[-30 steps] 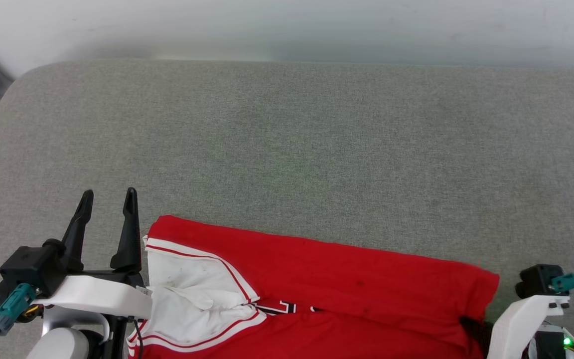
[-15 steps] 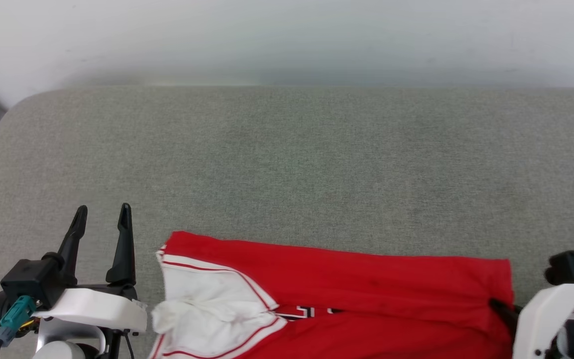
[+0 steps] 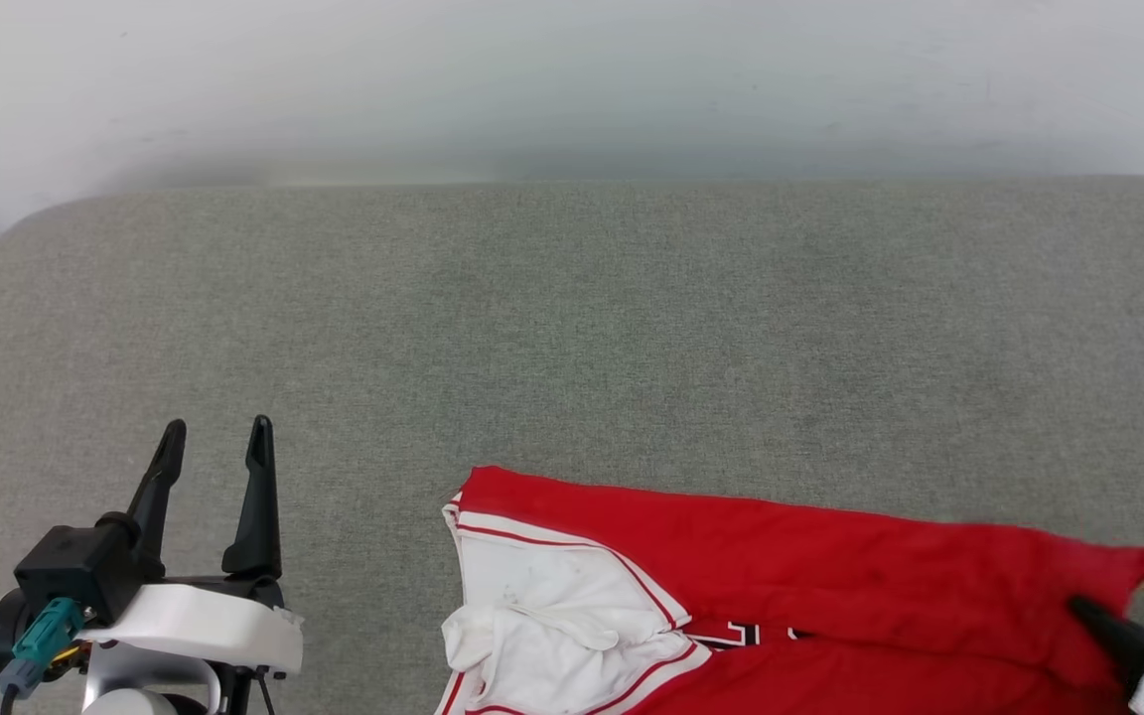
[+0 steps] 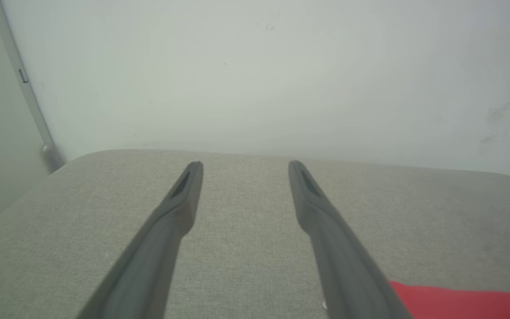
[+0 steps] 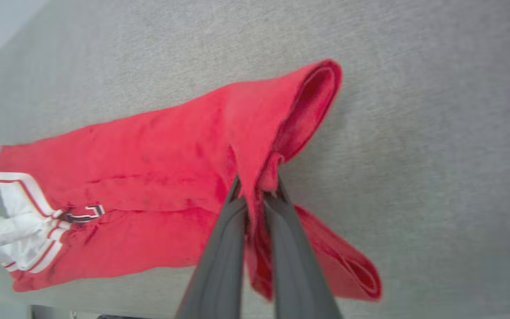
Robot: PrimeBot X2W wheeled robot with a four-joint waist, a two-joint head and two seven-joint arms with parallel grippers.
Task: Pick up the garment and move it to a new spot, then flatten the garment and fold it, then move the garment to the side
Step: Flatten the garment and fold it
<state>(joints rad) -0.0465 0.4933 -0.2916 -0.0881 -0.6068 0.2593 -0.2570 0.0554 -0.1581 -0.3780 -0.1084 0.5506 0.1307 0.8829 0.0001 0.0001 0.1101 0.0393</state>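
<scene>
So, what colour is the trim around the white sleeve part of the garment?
Red-and-white stripes; the garment shows them best in the head view.

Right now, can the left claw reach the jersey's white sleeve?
Probably yes: the left claw stands open, and only bare cushion lies between it and the white sleeve of the jersey, to its right.

Before you, a wide grey fabric-covered surface [image 3: 572, 328] with a rounded far-left corner runs up to a plain pale wall [image 3: 572, 79]. At the far left, a grey strip [image 4: 25, 88] runs up the wall. Soft, even light falls throughout.
</scene>
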